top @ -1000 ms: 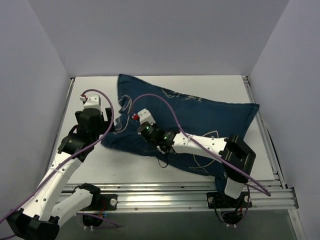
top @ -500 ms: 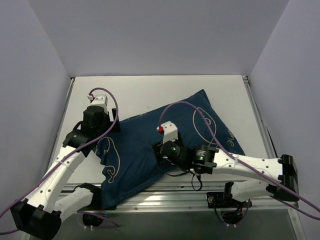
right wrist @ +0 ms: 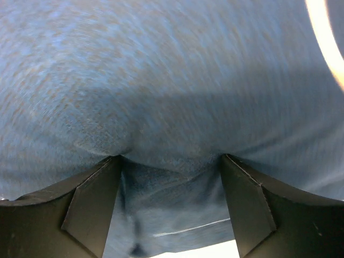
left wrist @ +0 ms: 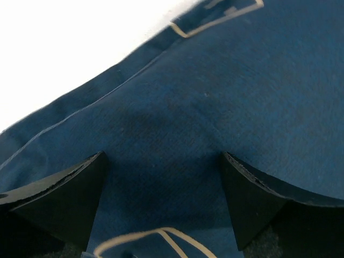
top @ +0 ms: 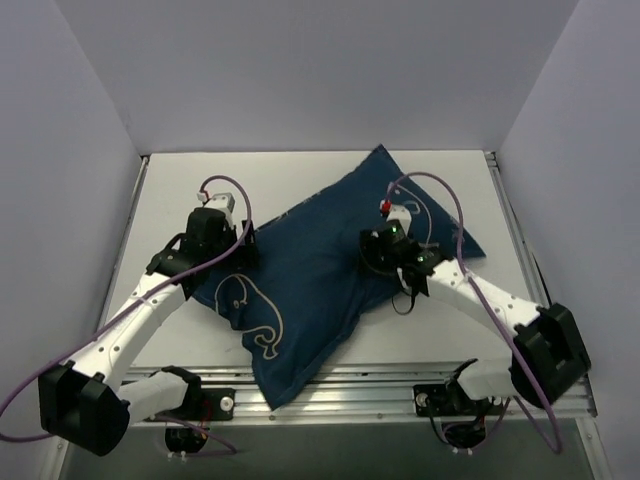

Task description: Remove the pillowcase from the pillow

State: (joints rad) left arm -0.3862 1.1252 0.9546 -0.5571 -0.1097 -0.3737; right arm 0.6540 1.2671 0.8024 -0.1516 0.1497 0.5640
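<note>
The navy pillowcase (top: 310, 280), printed with a white whale outline, lies plump and diagonal from the back right of the table to the front rail. The pillow is hidden inside it. My left gripper (top: 235, 262) rests at the cover's left edge. In the left wrist view this gripper (left wrist: 161, 156) is open, with blue fabric (left wrist: 215, 97) under and between its wide-set fingers. My right gripper (top: 372, 262) sits on the cover's right half. In the right wrist view it (right wrist: 169, 157) is open, its fingertips (right wrist: 110, 172) pressing into the bulging fabric (right wrist: 172, 80).
The white table (top: 190, 175) is boxed in by white walls at left, back and right. An aluminium rail (top: 400, 385) runs along the front edge, and the cover's lower corner (top: 272, 392) overhangs it. Purple cables (top: 440, 195) loop above both wrists.
The covered pillow has swung round into a diagonal lie. My right gripper has gone from shut to open and moved to the back right. The left gripper has shifted slightly right.
</note>
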